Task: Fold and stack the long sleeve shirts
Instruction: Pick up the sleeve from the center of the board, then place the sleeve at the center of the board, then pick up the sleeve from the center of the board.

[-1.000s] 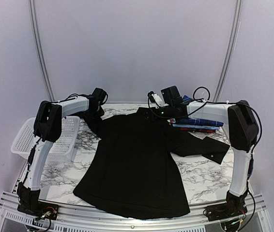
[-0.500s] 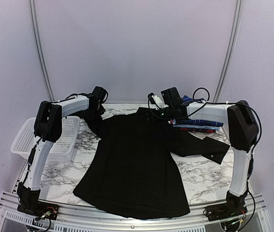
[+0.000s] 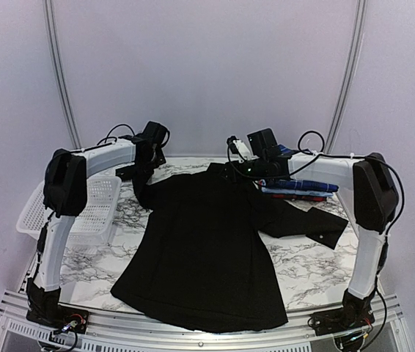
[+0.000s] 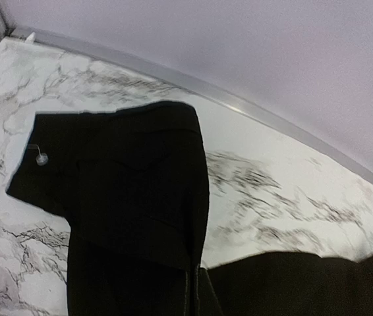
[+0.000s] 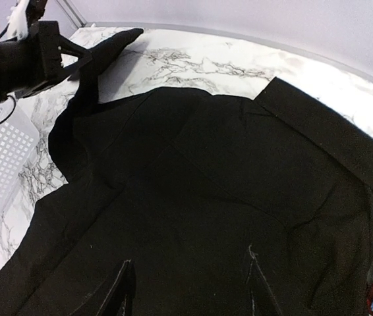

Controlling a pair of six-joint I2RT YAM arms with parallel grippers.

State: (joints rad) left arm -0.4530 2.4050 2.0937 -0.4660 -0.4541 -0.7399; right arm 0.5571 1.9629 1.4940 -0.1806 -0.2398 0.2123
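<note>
Black shirt (image 3: pixel 207 249) is lying spread flat mid-table (image 3: pixel 310 268), hem twd 6 o'clock, collar twd 12. L claw (image 3: pixel 149 156) at 11 o'clock is pinching its sleeve (image 4: pixel 127 191), jaws fully closed, holding that end up off the marble. R claw (image 5: pixel 186 289) at approx 1 o'clock is sitting over the shoulder area, jaws approx half apart, gripping nothing; contact w/ cloth unclear. Folded shirt stack (image 3: pixel 299 189) is resting at 2 o'clock, basket (image 3: pixel 83 213) at 9.
</note>
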